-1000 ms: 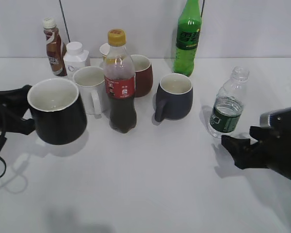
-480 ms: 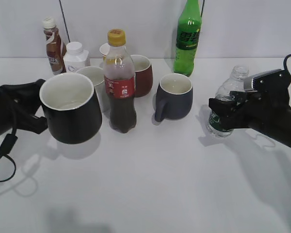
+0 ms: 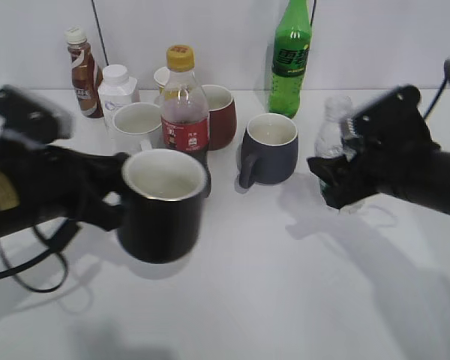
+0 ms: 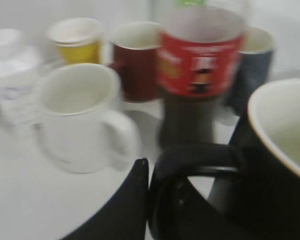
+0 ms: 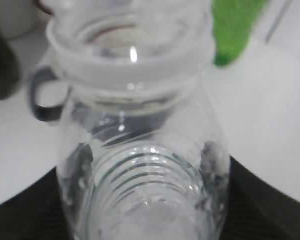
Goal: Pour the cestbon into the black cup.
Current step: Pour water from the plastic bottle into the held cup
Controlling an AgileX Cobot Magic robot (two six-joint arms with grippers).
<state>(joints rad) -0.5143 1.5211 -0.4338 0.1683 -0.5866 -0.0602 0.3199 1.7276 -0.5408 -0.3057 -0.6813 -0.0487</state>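
The black cup (image 3: 163,204) has a white interior and hangs above the table in front of the cola bottle. My left gripper (image 3: 114,204) is shut on its loop handle, which fills the lower part of the left wrist view (image 4: 190,170). The cestbon (image 3: 331,135), clear and capless, is blurred at the right, mostly behind my right gripper (image 3: 331,181), which is shut on its body. In the right wrist view the cestbon (image 5: 140,150) fills the frame, its open mouth pointing away.
A yellow-capped cola bottle (image 3: 184,112), white mug (image 3: 137,124), dark red mug (image 3: 219,112) and grey-blue mug (image 3: 268,148) stand mid-table. A tall green soda bottle (image 3: 289,56), a coffee bottle (image 3: 81,71) and a white jar (image 3: 117,86) stand at the back.
My left gripper has carried the black cup right and toward the front. My right gripper has closed on the cestbon and lifted it slightly up and left.
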